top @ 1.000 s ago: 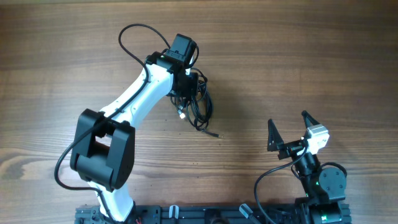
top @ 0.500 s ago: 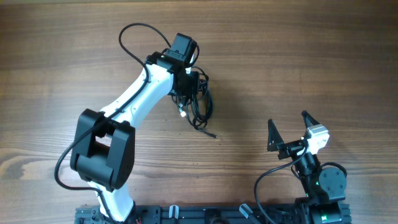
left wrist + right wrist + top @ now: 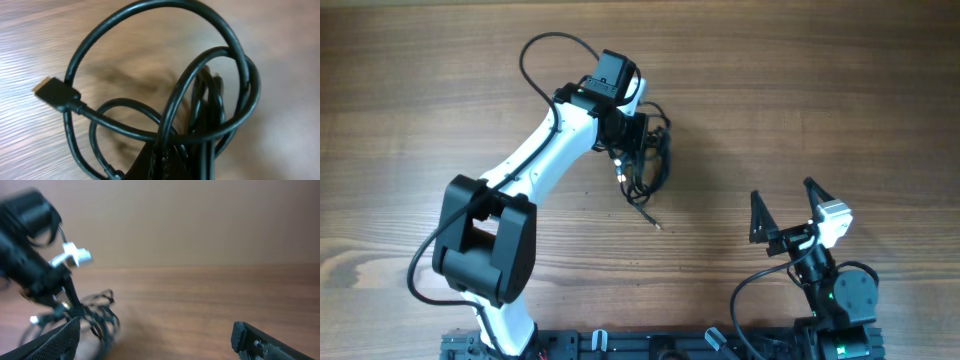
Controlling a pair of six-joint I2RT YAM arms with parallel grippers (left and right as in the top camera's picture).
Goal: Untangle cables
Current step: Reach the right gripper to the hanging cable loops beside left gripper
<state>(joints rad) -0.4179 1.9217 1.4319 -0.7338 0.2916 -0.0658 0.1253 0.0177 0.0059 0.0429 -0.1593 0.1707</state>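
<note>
On the far middle part of the wooden table (image 3: 820, 80), my left gripper (image 3: 623, 140) is clenched on the cables (image 3: 650, 165). From overhead I see them as one black bundle of loops, which lies just to the right of this gripper and touches it. One loose end (image 3: 658, 226) leaves the bundle and runs toward me on the wood, finishing in a small light tip. The white left arm (image 3: 535, 160) stretches diagonally from its base at the near edge up to this place.

Through the left wrist camera the cords fill almost the whole picture. A big loop goes around the top, a second one crosses inside it, and several strands go together down to the lower edge, where the grip is. One flat black plug (image 3: 54, 94) points to the left; whether it rests on the wood or hangs just above it, I cannot tell.

My right gripper (image 3: 783, 192) is near its own base on the right side, well apart from the bundle, released, with the jaws spread wide. Its wrist camera shows the other gripper and the bundle below it at the far left, blurred.
</note>
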